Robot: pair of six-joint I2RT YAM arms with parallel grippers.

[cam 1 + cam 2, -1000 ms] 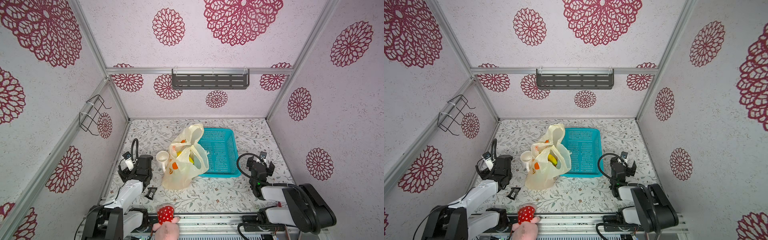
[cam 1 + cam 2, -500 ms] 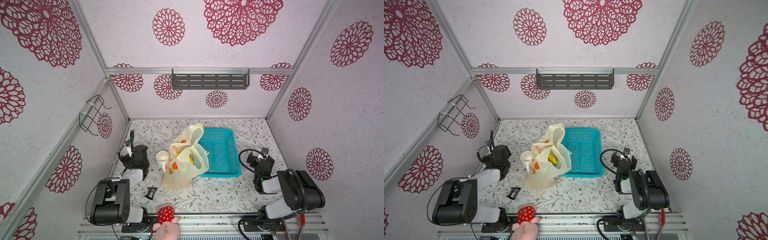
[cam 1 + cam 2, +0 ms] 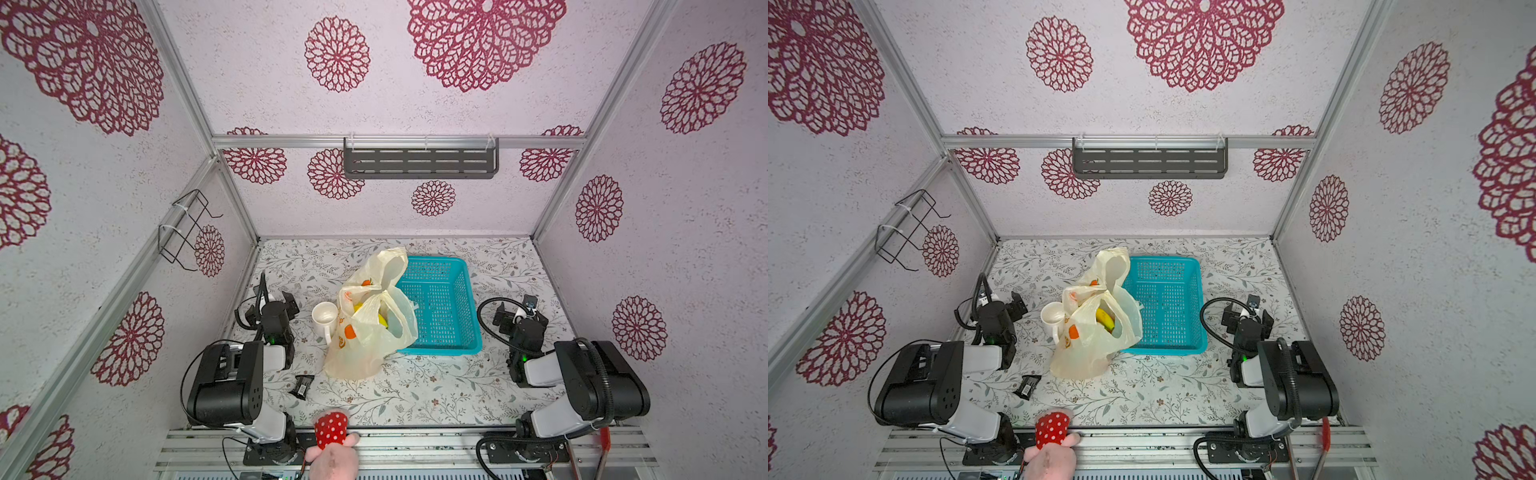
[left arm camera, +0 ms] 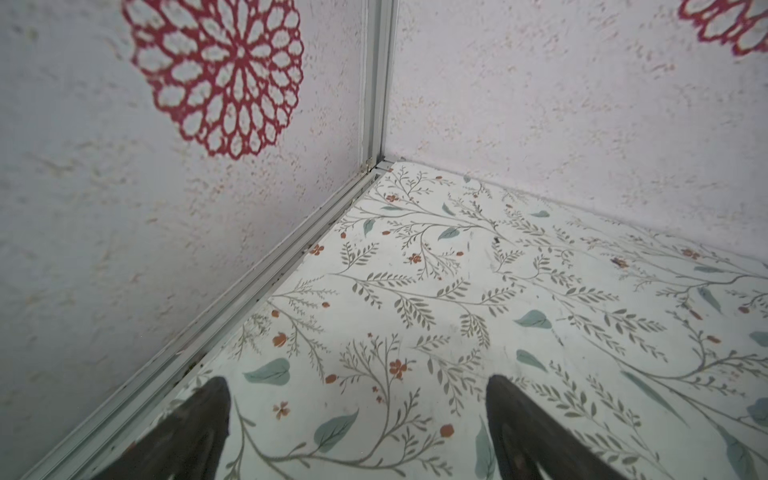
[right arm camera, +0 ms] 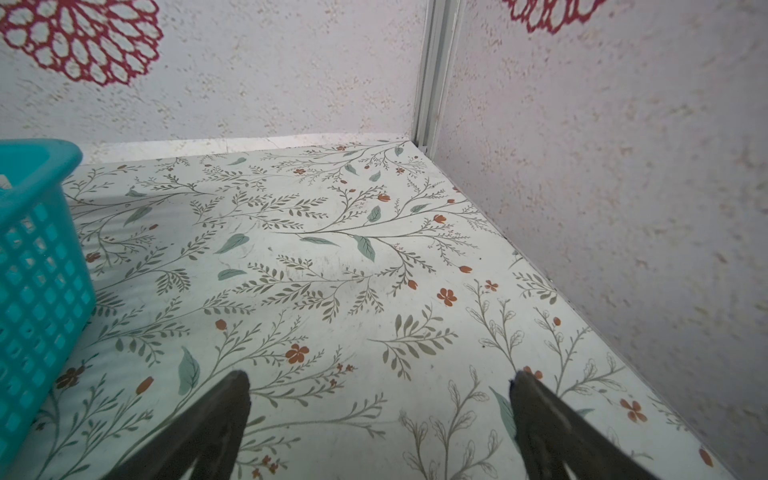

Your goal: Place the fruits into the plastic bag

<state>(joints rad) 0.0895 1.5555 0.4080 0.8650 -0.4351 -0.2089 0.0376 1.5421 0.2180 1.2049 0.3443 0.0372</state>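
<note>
The pale-yellow plastic bag (image 3: pixel 365 345) (image 3: pixel 1084 349) stands slumped mid-table against the teal basket, its mouth open upward. Inside it show yellow fruits (image 3: pixel 368 309), among them a banana (image 3: pixel 1105 319); other fruits are hidden by the film. My left gripper (image 3: pixel 270 306) (image 3: pixel 992 309) (image 4: pixel 357 386) hovers open and empty left of the bag, facing the far left corner. My right gripper (image 3: pixel 519 316) (image 3: pixel 1248 318) (image 5: pixel 378 380) is open and empty right of the basket, over bare tabletop.
A teal perforated basket (image 3: pixel 471 316) (image 5: pixel 37 266) sits right of the bag. A white mug (image 3: pixel 325 316) touches the bag's left side. A small black packet (image 3: pixel 302 385) lies in front, with a red white-dotted plush (image 3: pixel 331 428) at the front edge. Walls close in on both sides.
Both arms have shifted toward the back wall. The left gripper has turned from the left wall toward the back; the right has moved only slightly. Both stayed open.
</note>
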